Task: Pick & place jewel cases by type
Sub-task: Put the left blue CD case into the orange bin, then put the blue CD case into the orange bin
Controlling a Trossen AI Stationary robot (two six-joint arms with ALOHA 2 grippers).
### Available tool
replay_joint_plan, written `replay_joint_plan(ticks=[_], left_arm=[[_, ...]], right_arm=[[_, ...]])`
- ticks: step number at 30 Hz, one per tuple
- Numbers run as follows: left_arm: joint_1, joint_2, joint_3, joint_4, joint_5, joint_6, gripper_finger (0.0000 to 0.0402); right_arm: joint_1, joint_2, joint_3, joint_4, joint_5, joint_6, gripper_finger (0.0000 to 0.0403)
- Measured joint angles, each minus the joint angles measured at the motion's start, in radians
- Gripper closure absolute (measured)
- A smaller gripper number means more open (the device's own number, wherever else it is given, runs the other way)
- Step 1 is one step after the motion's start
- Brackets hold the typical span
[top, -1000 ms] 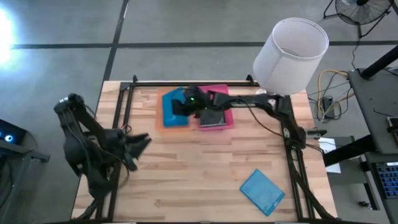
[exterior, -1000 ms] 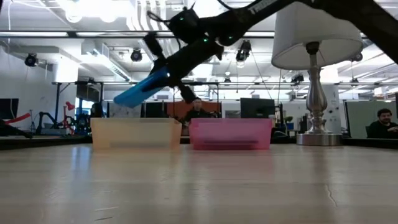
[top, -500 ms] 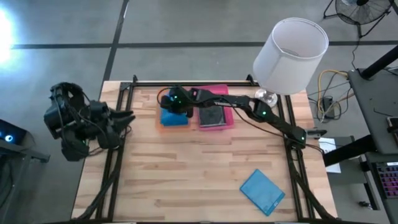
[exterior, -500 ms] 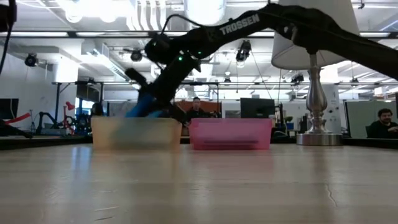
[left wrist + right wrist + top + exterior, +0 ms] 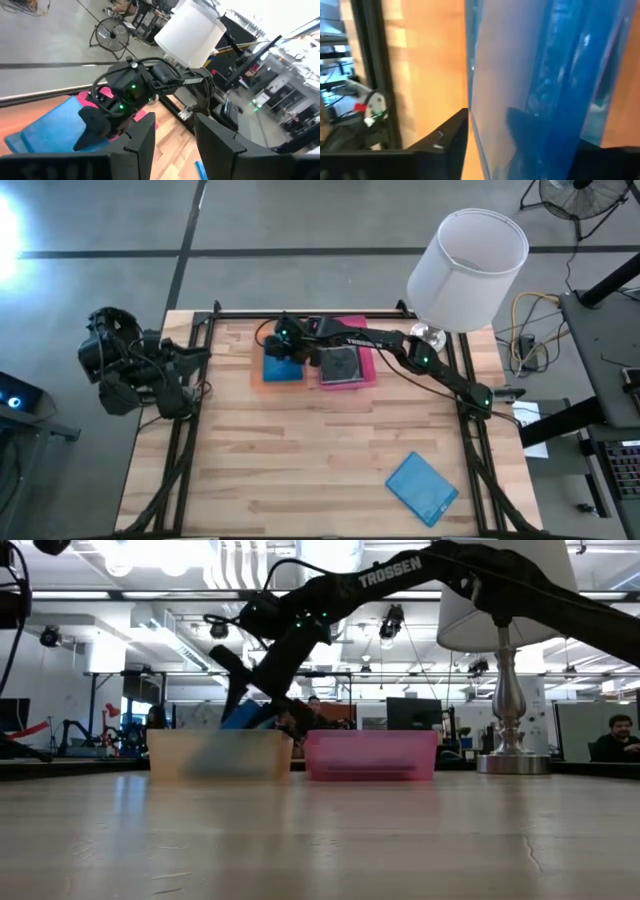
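High view: the right gripper reaches across to the far left of the table, over the translucent orange plastic tray, where bright blue flat jewel cases lie stacked; beside it to the right the translucent pink plastic tray holds a dark grey square jewel case; one more bright blue jewel case lies alone at the near right, much nearer the right arm's base than the left arm, which waits off the table's left edge with the left gripper idle.

Low view: the right gripper angles steeply down into the orange tray; a blue case slants between its fingers, long axis tilted, lower edge already inside the tray walls; the fingers look spread, yet whether they still pinch it I cannot tell.

Left wrist view: its own fingers stand apart, empty; it shows the tilted blue case from the side, which the overhead view flattens.

Right wrist view: blue plastic fills about half the frame, touching close; a release looks due.
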Motion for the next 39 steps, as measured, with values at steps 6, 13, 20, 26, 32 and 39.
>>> replay_joint_plan(ticks=[6,13,20,26,32,39], left_arm=[[0.000,-0.034,-0.038,0.083,-0.006,0.052,0.0283],[0.000,-0.029,-0.054,0.127,0.008,0.105,0.0283],[0.000,-0.026,-0.126,0.237,0.074,0.125,0.0283],[0.006,-0.004,-0.270,0.730,0.121,0.386,0.0283],[0.104,0.065,-0.469,1.413,0.310,0.583,0.0283],[0.219,0.276,-0.581,1.694,0.407,0.423,0.0283]], right_arm=[[-0.002,0.008,-0.001,-0.083,-0.011,-0.014,0.0192],[0.015,-0.161,-0.001,-0.367,0.198,-0.358,0.0157],[0.141,-0.356,-0.021,-0.701,0.190,-0.752,0.0157],[0.330,-0.539,-0.212,-0.817,0.168,-0.821,0.0168],[0.491,-0.730,-0.608,-0.808,-0.010,-0.682,0.0170],[0.710,-0.977,-1.026,-0.592,-0.040,-0.355,0.0170]])
